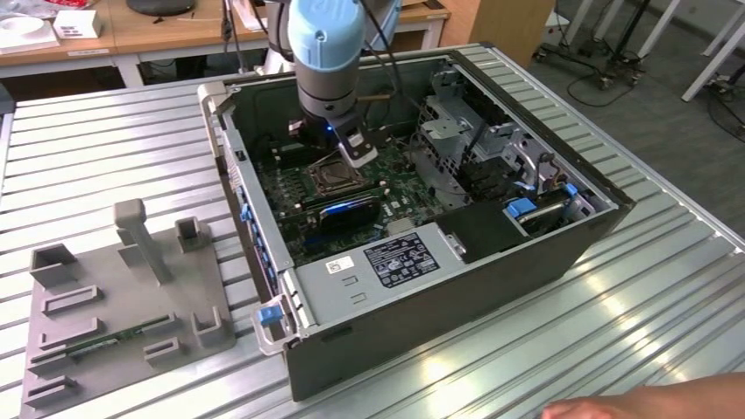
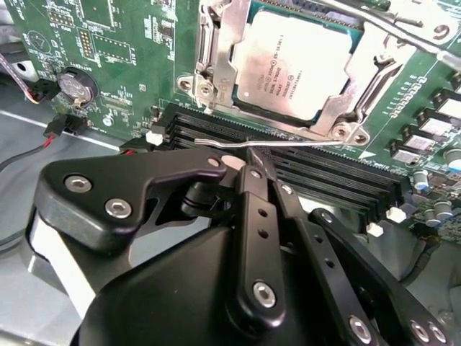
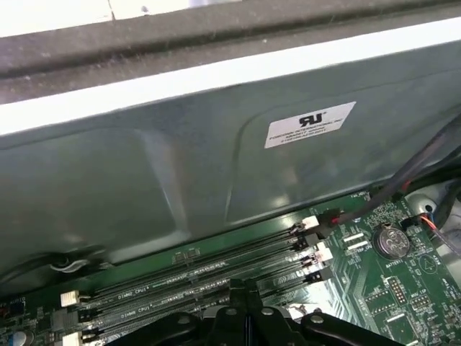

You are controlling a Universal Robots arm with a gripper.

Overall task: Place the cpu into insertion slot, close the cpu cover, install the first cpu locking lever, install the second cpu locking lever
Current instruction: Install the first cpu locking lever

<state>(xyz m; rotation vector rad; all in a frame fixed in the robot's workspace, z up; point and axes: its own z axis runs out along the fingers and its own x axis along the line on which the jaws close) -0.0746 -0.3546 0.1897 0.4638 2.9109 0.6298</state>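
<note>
The cpu (image 2: 299,61) sat under its closed cover (image 2: 329,119) just beyond the end effector (image 2: 258,164), which was pinched together with its tip on a lever (image 2: 306,146) that, being springy, could slip off sideways.

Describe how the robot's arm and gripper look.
The grey tubular arm carries a light blue joint cap, with thin black cables running alongside and a small blue light near the wrist. The matte black gripper is built of angular linked bars fastened with silver hex screws.
</note>
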